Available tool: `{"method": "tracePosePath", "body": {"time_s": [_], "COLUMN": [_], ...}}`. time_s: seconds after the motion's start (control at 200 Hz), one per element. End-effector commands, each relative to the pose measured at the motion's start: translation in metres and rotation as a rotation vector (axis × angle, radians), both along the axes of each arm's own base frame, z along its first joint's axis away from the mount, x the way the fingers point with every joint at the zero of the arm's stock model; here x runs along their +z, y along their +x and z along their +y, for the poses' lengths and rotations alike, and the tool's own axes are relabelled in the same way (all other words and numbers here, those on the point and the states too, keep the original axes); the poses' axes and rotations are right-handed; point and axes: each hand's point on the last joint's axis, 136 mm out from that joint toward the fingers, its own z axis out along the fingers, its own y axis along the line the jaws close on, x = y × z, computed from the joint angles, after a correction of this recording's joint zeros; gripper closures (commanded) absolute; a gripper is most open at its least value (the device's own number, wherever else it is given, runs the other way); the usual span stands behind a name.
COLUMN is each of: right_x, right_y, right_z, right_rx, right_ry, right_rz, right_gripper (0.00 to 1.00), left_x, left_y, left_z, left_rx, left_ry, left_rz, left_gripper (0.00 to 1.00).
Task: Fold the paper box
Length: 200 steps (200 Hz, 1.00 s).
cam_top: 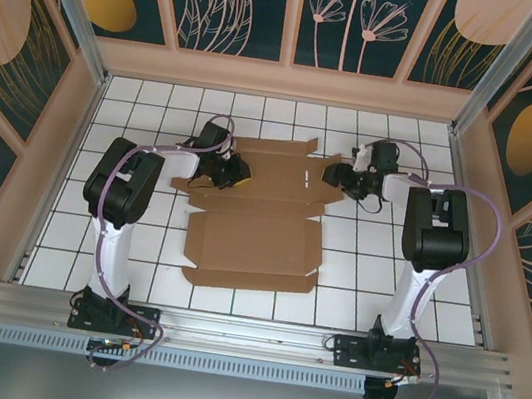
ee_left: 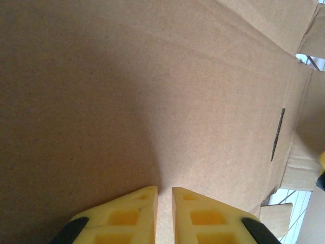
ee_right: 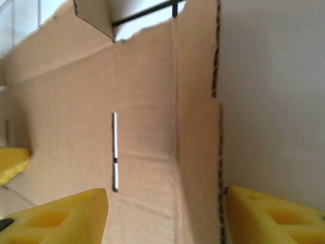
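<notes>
The paper box (cam_top: 254, 243) is a brown cardboard blank lying mostly flat on the white tiled table, its far panel lifted a little between the two arms. My left gripper (cam_top: 235, 172) rests at that panel's left end. In the left wrist view its yellow fingers (ee_left: 134, 213) stand almost together, with the tips of the left gripper (ee_left: 164, 190) against the bare cardboard (ee_left: 152, 76) and nothing between them. My right gripper (cam_top: 334, 175) is at the panel's right end. Seen from the wrist, the right gripper (ee_right: 166, 192) is open wide, straddling a crease and the perforated edge of the cardboard (ee_right: 142, 101).
Thin slots are cut in the panel (ee_right: 115, 152) (ee_left: 278, 134). Wooden frame walls (cam_top: 285, 81) close the table on three sides. An aluminium rail (cam_top: 245, 333) carrying both arm bases runs along the near edge. Bare tiles (cam_top: 355, 274) lie right of the blank.
</notes>
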Motion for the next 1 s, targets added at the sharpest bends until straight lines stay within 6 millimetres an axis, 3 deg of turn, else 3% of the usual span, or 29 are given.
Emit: {"method": "tracePosePath", "body": {"time_s": [0.0, 0.24, 0.365, 0.515, 0.996], "right_x": [-0.011, -0.029, -0.012, 0.014, 0.035], "right_y": [-0.012, -0.024, -0.02, -0.015, -0.02], "right_z": [0.02, 0.034, 0.029, 0.02, 0.053], "right_rx": [0.066, 0.099, 0.061, 0.012, 0.074], "right_ry": [0.117, 0.143, 0.092, -0.017, -0.429], "right_rz": [0.073, 0.139, 0.08, 0.014, -0.054], "right_gripper": [0.37, 0.45, 0.55, 0.61, 0.82], "left_x": [-0.019, -0.029, -0.027, -0.02, -0.017], "left_y": [-0.007, -0.013, -0.013, -0.01, -0.01], "left_z": [0.005, 0.004, 0.004, 0.003, 0.003], "left_rx": [0.007, 0.003, 0.001, 0.006, 0.013], "left_ry": [0.02, 0.011, 0.01, 0.006, 0.0], "left_rz": [0.035, 0.058, 0.052, 0.04, 0.037], "left_gripper": [0.85, 0.86, 0.86, 0.87, 0.87]}}
